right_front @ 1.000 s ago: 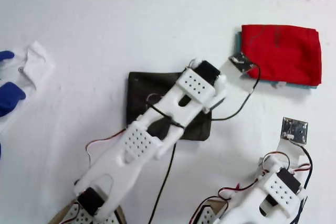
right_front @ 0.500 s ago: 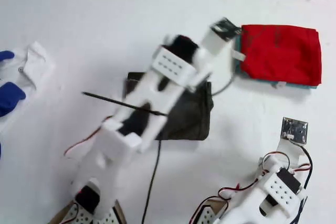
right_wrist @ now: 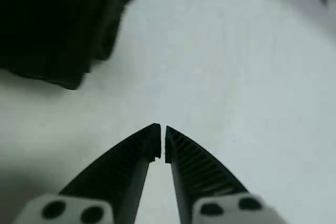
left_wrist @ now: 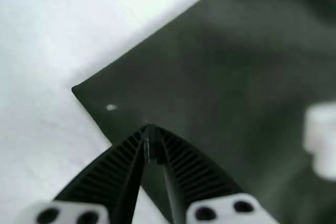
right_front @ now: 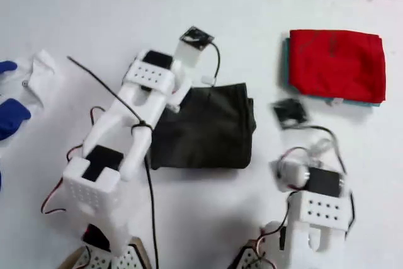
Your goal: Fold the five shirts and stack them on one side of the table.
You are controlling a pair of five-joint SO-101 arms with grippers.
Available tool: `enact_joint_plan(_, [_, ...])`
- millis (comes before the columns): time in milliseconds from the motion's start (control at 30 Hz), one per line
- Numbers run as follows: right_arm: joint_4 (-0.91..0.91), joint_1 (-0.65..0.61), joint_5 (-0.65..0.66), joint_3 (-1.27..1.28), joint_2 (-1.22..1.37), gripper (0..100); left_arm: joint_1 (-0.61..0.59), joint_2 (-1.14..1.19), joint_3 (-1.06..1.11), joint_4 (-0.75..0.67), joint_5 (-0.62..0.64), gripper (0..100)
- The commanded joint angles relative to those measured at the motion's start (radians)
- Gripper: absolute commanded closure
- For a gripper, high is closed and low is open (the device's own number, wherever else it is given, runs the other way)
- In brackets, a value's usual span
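Left arm change: a second ago it lay stretched across the dark shirt [right_front: 208, 130] toward the red shirt [right_front: 337, 61]; now it has swung back to the shirt's left side.
Right arm change: it has come up from the counter's [right_front: 94, 23] near right corner and now stands just right of the dark shirt.
Dark shirt change: it is in much the same place, mid-counter.
Left edge: white and blue cloth [right_front: 34, 80] lies at the counter's left border, well apart from the dark shirt.
Left hand [left_wrist: 150, 142]: fingers together, tips on the dark shirt just inside its far-left corner; I cannot tell whether cloth is pinched.
Dark shirt edges: left edge is under the arm; right edge is free.
Right hand [right_wrist: 162, 141]: fingers together over bare counter, near the dark shirt's right edge and apart from it.
Red shirt: folded at the far right, a teal edge [right_front: 365, 101] showing beneath.
Open room: bare counter along the far side, and between the dark and red shirts.
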Motion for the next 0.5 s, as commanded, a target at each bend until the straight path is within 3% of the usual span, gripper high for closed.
enact_joint_plan(0, [0.015,-0.208,-0.011,-0.055,-0.024,97.8,-0.032,-0.068,0.054,-0.132,-0.005,98])
enact_joint_plan(167, [0.007,-0.348,-0.011,-0.061,0.084,97.7,-0.066,-0.066,0.102,-0.213,-0.006,98])
enact_joint_plan(467, [-0.13,-0.36,-0.012,-0.077,0.455,97.9,-0.103,0.048,0.127,-0.235,-0.009,98])
